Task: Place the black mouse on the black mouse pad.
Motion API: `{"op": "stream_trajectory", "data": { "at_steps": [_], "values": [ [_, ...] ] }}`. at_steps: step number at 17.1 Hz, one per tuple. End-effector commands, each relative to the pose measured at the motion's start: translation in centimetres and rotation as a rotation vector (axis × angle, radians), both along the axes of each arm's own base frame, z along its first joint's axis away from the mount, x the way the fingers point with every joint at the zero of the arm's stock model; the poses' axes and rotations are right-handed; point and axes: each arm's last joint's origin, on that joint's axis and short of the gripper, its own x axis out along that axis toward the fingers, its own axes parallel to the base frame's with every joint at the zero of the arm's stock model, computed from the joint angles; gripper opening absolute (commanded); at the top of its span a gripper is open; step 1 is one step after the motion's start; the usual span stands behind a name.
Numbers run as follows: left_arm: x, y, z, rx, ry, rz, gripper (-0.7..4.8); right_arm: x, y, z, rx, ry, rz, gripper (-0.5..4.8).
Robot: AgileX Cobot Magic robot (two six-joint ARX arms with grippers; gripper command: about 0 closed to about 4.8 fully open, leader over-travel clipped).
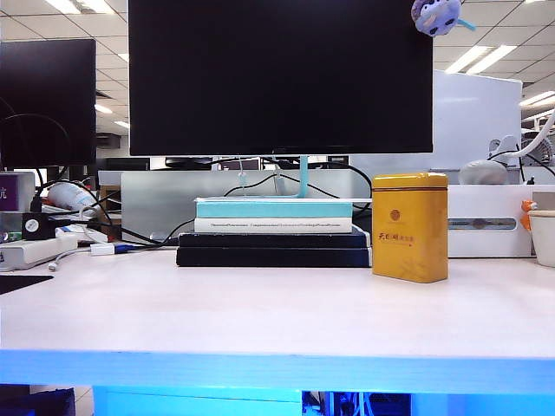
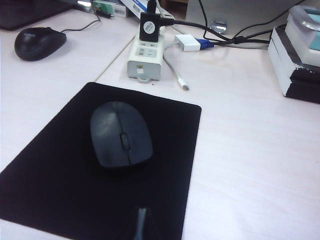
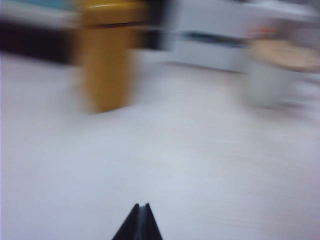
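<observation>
A matte black mouse (image 2: 121, 134) lies on a plain black mouse pad (image 2: 60, 185); both sit on a pale, faintly grained table (image 2: 250, 150). Beyond the pad, a white power strip (image 2: 145, 60) carries a black plug. The tin (image 1: 409, 227) is mustard yellow with red print. Both gripper tips, left (image 2: 142, 225) and right (image 3: 140, 225), are black.
</observation>
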Motion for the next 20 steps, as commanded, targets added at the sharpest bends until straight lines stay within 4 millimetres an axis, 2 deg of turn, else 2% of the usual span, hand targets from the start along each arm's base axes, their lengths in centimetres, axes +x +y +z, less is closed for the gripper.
{"op": "stream_trajectory", "data": {
  "at_steps": [1, 4, 7, 10, 16, 20],
  "values": [
    [0.0, 0.0, -0.1, -0.004, 0.007, -0.002, -0.05, -0.1, -1.6, 0.3, 0.02, -0.071, -0.157, -0.01],
    [0.0, 0.0, -0.1, -0.005, 0.008, -0.001, -0.04, -0.2, -2.8, 0.7, 0.023, -0.114, -0.278, -0.01],
    [0.0, 0.0, -0.1, -0.007, 0.007, -0.013, -0.04, -0.2, -3.2, 0.6, 0.02, -0.108, -0.318, -0.01],
    [0.0, -0.3, 0.0, -0.026, 0.002, -0.106, -0.05, -0.2, -3.2, 0.6, 0.02, -0.107, -0.315, -0.01],
    [0.0, -0.7, 0.1, -0.032, -0.015, -0.171, -0.04, -0.2, -2.9, 0.6, 0.029, -0.105, -0.247, -0.01],
    [0.0, -2.0, 0.2, -0.033, -0.019, -0.309, -0.04, -0.2, -2.8, 0.6, 0.035, -0.104, -0.201, -0.01]
  ]
}}
